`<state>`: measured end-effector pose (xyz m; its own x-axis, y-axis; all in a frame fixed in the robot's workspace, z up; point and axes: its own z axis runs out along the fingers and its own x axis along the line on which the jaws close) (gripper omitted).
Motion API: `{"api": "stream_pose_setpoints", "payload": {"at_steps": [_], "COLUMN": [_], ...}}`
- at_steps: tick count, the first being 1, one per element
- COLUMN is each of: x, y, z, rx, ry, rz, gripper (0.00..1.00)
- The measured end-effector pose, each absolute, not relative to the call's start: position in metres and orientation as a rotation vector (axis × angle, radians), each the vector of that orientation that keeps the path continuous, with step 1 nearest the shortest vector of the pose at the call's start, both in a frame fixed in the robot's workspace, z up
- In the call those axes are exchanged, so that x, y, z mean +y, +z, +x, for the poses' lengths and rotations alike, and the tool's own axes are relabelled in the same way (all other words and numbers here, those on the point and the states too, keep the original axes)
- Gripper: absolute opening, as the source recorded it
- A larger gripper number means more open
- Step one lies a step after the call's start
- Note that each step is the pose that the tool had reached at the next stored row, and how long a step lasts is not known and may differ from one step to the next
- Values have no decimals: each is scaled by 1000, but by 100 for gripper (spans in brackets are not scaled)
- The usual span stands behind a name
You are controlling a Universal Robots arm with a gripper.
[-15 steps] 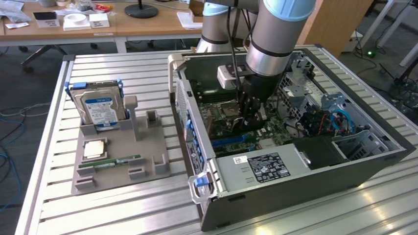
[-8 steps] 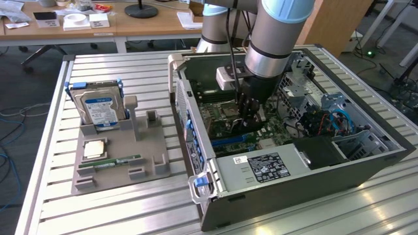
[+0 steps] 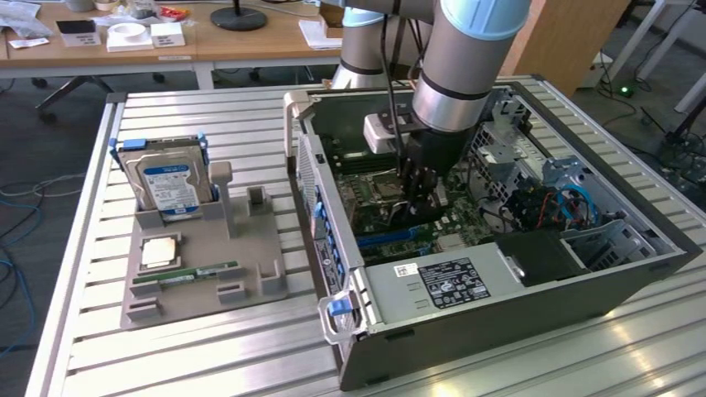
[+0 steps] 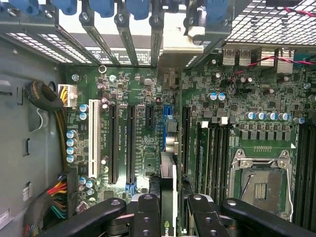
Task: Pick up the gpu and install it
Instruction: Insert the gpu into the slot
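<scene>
Dark gpu (image 4: 168, 177): thin card seen edge-on in the wrist view, standing between the claw's two fingers.
Claw (image 3: 426, 203): partly closed with a narrow gap, clamped on the gpu. One finger (image 4: 148, 215) presses on each face of the card.
Gpu relative to claw: centred between the fingertips and in line with them. It projects past them toward the motherboard (image 4: 143, 148).
Location: inside the open computer case (image 3: 497, 306). The arm reaches down from above, with the claw among the components.
Slot alignment: the card's edge lines up with a short blue slot (image 4: 165, 126) on the green board. Long black slots (image 4: 112, 143) sit just to one side of it.
Seating: cannot tell whether the card's lower edge touches the slot.
CPU socket (image 4: 259, 180): metal frame on the board, on the other side of the card from the black slots and apart from the claw.
Grey holder (image 3: 259, 281): on the slatted metal table (image 3: 198, 356), to the exterior view's left of the case and well apart from the claw.
On the holder: a hard drive (image 3: 165, 182) with a blue-white label stands upright. A green RAM stick (image 3: 185, 275) lies flat, with a square chip (image 3: 160, 250) beside it.
</scene>
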<state>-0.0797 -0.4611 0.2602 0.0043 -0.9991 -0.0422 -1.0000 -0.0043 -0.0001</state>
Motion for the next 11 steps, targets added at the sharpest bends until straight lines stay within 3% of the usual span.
{"api": "stream_pose_setpoints", "payload": {"at_steps": [11], "x": [-461], "y": [260], "z": [-84], "rx": [2195], "ry": [47], "rz": [-2205], "gripper": [26]}}
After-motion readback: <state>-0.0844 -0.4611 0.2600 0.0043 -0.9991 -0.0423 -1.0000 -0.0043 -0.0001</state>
